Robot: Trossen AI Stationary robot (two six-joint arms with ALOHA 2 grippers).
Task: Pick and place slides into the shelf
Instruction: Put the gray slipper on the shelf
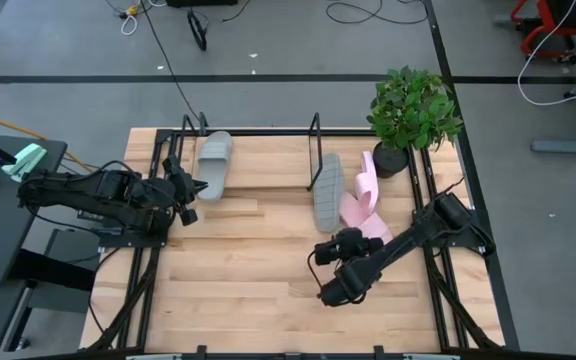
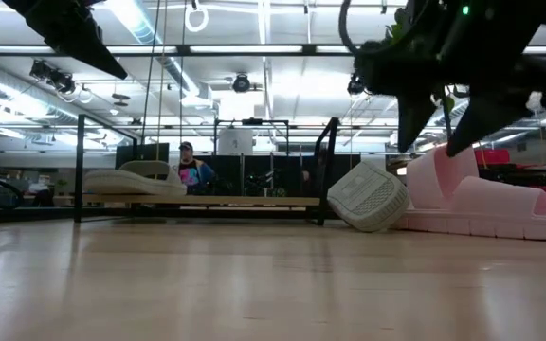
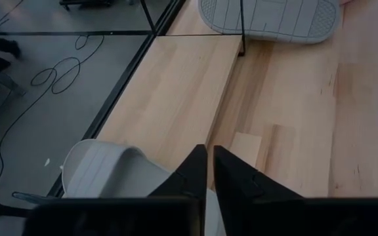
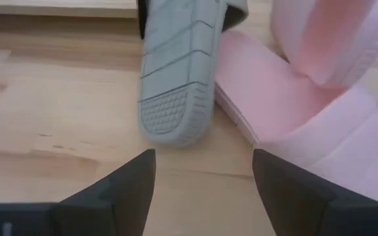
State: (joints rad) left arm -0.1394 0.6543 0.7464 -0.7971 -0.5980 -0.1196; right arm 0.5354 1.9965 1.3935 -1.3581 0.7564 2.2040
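Observation:
One grey slide (image 1: pixel 213 165) lies sole down on the left end of the black wire shelf (image 1: pixel 258 131). The other grey slide (image 1: pixel 328 190) stands on its side, leaning against the shelf's right looped end (image 2: pixel 328 161), its ribbed sole (image 4: pixel 176 72) showing. Beside it lie the pink slides (image 1: pixel 361 200), one propped up on the other (image 2: pixel 482 204). My right gripper (image 4: pixel 203 172) hangs open above the table, just near of the grey slide's heel and the pink pair, touching neither. My left gripper (image 3: pixel 210 172) is shut with nothing in it, raised over the near edge of the slide on the shelf (image 3: pixel 104 172).
A potted plant (image 1: pixel 413 110) stands at the far right corner, close behind the pink slides. Black rails (image 1: pixel 143 250) run along the table's left and right sides. Bare wood (image 1: pixel 258 280) fills the near half of the table.

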